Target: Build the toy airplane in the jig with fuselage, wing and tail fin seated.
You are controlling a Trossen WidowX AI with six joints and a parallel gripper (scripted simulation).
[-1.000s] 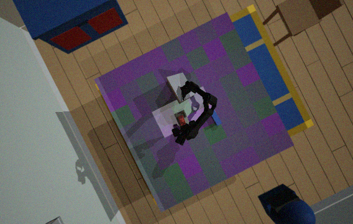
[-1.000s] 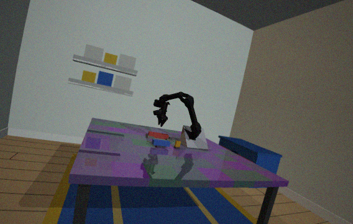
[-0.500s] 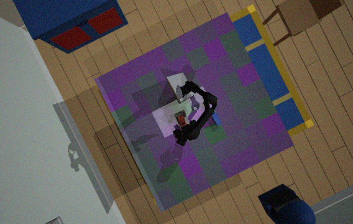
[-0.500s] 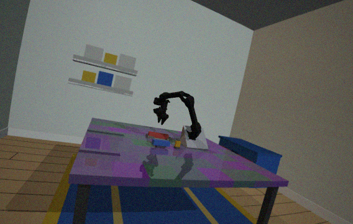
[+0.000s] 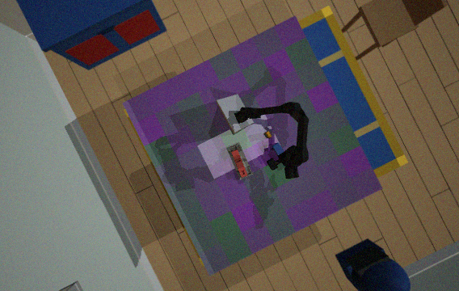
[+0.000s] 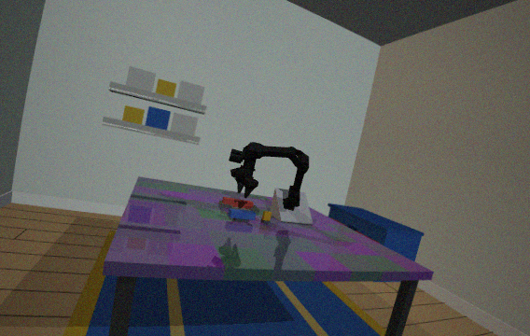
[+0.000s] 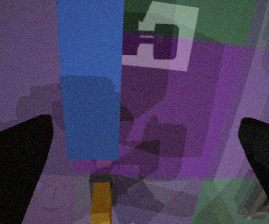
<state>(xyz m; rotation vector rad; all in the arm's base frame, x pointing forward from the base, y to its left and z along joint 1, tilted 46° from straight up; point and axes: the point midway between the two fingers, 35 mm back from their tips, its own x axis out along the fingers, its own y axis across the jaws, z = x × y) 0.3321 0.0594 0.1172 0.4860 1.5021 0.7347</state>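
Here, nearest first:
Jaws: spread wide with nothing between them; in the wrist view the two dark fingers stand at the left and right edges, above the desk.
Tail fin (image 7: 101, 211): small orange-yellow piece lying on the desk, just below the wing's near end in the wrist view; a yellow block (image 6: 266, 216) in the exterior view.
Wing (image 7: 90, 76): flat blue rectangle lying on the desk, between the jaws' fingers but nearer the left one in the wrist view, not touched by them; from above, a blue patch (image 5: 278, 149) beside the arm.
Fuselage (image 5: 239, 162): red, long, lying in the grey cradle (image 5: 246, 154), apart from the wing and tail fin.
Desk (image 6: 153, 261): patchwork top of purple, green and grey squares on dark legs.
Arm (image 6: 288, 154): black, arched over the desk from its white base plate (image 6: 304, 217), the jaws hanging above the parts.
Wall shelves (image 6: 153, 128): two grey boards carrying grey, yellow and blue boxes.
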